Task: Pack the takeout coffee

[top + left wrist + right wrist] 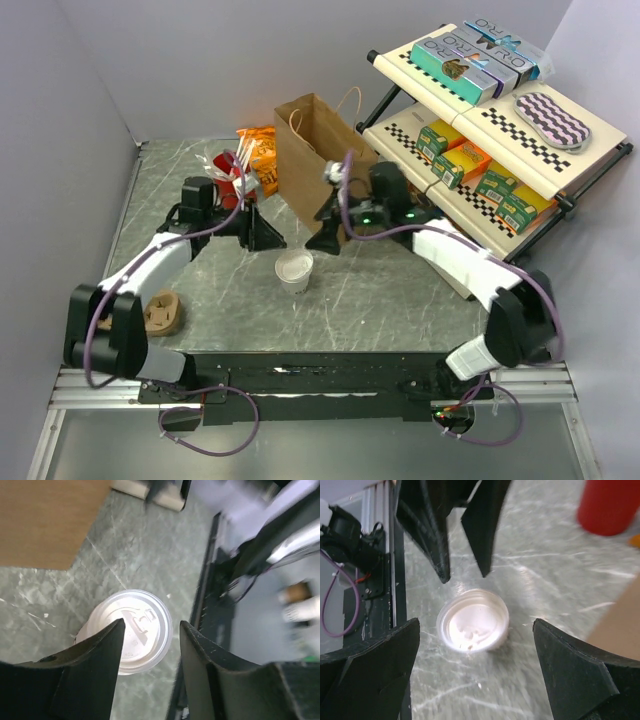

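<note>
Left gripper point(151, 630) and right gripper point(476, 625) both hang open just above the takeout coffee point(294, 270), which stands upright on the tabletop point(385, 295) near the brown paper bag point(310, 150); likely light, thin-walled and easily crushed, it wants a gentle hold around its wall below the lid point(472, 622), and its fill is hidden.

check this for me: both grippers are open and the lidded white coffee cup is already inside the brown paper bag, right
Not quite. The coffee cup is not in the brown paper bag; it stands on the table in front of it, as the top external view shows. The rest holds: the cup is lidded, and the left gripper and right gripper are both open.
</note>
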### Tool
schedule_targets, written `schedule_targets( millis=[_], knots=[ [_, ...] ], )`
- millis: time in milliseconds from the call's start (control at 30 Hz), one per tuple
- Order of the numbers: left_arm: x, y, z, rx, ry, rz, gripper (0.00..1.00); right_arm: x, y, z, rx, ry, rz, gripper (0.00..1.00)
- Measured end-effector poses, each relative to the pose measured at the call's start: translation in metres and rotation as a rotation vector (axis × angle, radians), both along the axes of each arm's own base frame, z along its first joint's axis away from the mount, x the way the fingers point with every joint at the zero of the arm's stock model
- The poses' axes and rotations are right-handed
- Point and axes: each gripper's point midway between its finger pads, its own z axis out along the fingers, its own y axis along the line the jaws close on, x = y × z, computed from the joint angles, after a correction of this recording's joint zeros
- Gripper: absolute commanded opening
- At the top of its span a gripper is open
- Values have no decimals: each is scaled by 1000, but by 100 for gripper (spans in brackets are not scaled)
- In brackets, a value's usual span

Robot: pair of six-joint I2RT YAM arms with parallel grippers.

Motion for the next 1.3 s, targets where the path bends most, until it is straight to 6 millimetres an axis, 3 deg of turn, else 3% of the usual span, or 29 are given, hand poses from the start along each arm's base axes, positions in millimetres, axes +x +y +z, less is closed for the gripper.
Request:
schedule_targets(
  millis=[200,333,433,600,900,1300],
  knots=[
    [-41,-28,-5,212,-261,-83,54,-1,-51,47,4,-81,-141,100],
    [-67,-46,-6,304,-393,-127,53,5,-82,52,-30,-73,-257,100],
    [-62,-47,-9,367,-445,-83,52,8,-98,50,-57,-52,-326,100],
    [-45,-38,-21,465,-469,-9,50,2,-107,51,-76,-47,-358,100],
    [-54,-40,-38,511,-458,-26,47,-8,-116,65,-60,-89,-397,100],
    [-50,-43,-60,552,-413,-37,34,-11,-117,64,-64,-87,-400,100]
  ],
)
